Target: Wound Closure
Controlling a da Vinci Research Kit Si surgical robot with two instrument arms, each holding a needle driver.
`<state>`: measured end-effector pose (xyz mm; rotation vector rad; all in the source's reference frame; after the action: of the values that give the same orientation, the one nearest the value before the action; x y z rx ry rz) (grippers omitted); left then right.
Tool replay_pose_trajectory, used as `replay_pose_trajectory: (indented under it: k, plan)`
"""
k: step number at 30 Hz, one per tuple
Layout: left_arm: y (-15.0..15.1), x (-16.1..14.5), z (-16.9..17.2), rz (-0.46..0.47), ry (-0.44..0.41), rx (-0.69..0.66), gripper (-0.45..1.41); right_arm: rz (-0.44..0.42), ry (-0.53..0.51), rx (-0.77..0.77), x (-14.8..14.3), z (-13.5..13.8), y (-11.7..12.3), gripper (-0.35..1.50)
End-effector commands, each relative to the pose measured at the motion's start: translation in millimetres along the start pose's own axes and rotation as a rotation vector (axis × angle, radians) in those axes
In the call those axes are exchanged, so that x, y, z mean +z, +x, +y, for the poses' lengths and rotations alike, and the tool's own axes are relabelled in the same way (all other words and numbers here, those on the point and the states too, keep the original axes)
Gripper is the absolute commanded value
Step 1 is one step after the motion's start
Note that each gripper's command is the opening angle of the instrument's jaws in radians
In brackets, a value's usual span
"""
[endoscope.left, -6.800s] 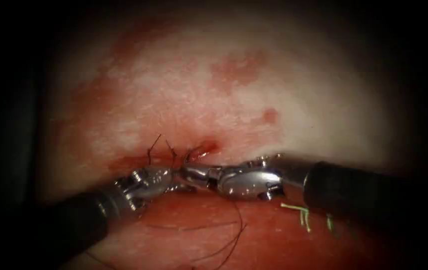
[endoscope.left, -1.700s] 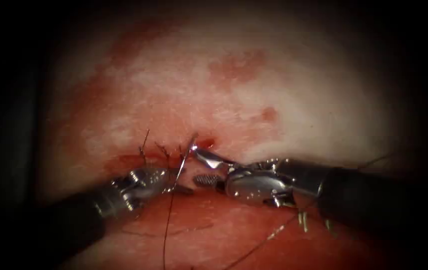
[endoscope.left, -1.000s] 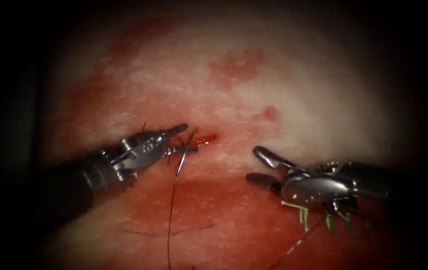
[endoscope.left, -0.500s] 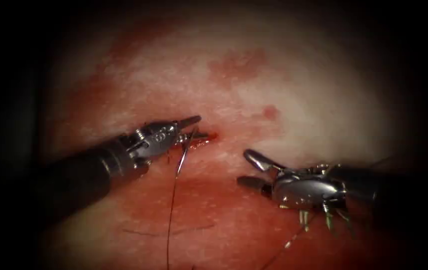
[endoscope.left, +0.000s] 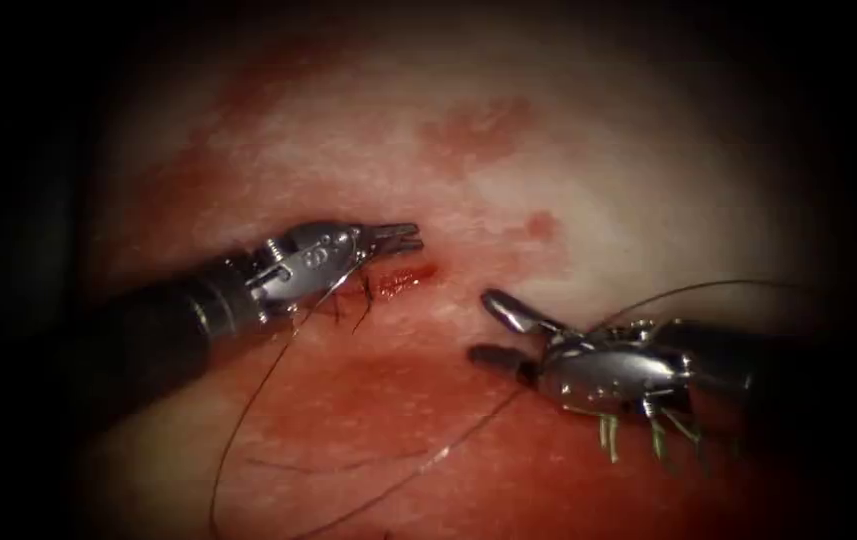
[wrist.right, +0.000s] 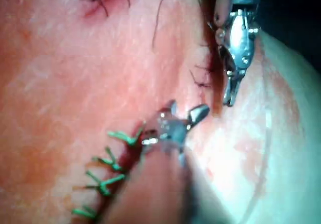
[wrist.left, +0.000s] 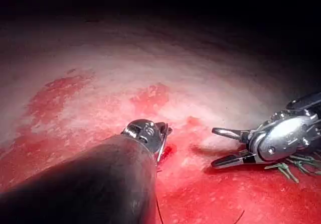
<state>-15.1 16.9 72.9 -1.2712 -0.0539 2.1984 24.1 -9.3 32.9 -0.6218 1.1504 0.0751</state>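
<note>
Endoscope overhead-front, wrist views close; all sharing the cut point(endoscope.left: 403, 280).

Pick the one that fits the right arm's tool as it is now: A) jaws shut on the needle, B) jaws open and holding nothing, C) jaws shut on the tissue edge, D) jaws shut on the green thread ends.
B: the right arm's tool has its two jaws spread apart over the tissue, to the right of the cut, with nothing between them; the left wrist view shows the same open jaws.
</note>
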Motion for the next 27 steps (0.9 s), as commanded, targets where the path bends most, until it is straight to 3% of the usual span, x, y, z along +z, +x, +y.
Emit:
replay_pose_trajectory:
  k: [1, 8, 12, 17, 20, 22, 27]
  plan:
    - [0.2, 0.7, -0.2, -0.007, 0.013, -0.017, -0.45, 0.002, 0.0, 0.005, 1.4, 0.2, 1.5, 1.36]
    - [0.8, 0.3, 1.0, -0.032, 0.073, -0.106, -0.45, -0.043, -0.061, -0.03, 3.2, 1.8, 7.2, 1.31]
    - [1.0, 0.1, 1.5, -0.044, 0.099, -0.12, -0.45, -0.058, -0.067, -0.068, 4.5, 1.7, 9.0, 1.26]
    - [1.5, -0.4, 2.4, -0.052, 0.114, -0.124, -0.45, -0.07, -0.076, -0.078, 6.2, 1.5, 9.3, 1.19]
    - [1.9, -0.8, 2.8, -0.056, 0.117, -0.127, -0.45, -0.079, -0.071, -0.078, 6.8, 1.5, 9.1, 1.09]
    - [2.2, -1.0, 3.0, -0.059, 0.122, -0.129, -0.45, -0.088, -0.049, -0.085, 7.2, 1.5, 8.9, 0.93]
    - [2.6, -1.3, 3.6, -0.062, 0.127, -0.131, -0.45, -0.101, -0.024, -0.113, 7.8, 1.1, 8.3, 0.84]
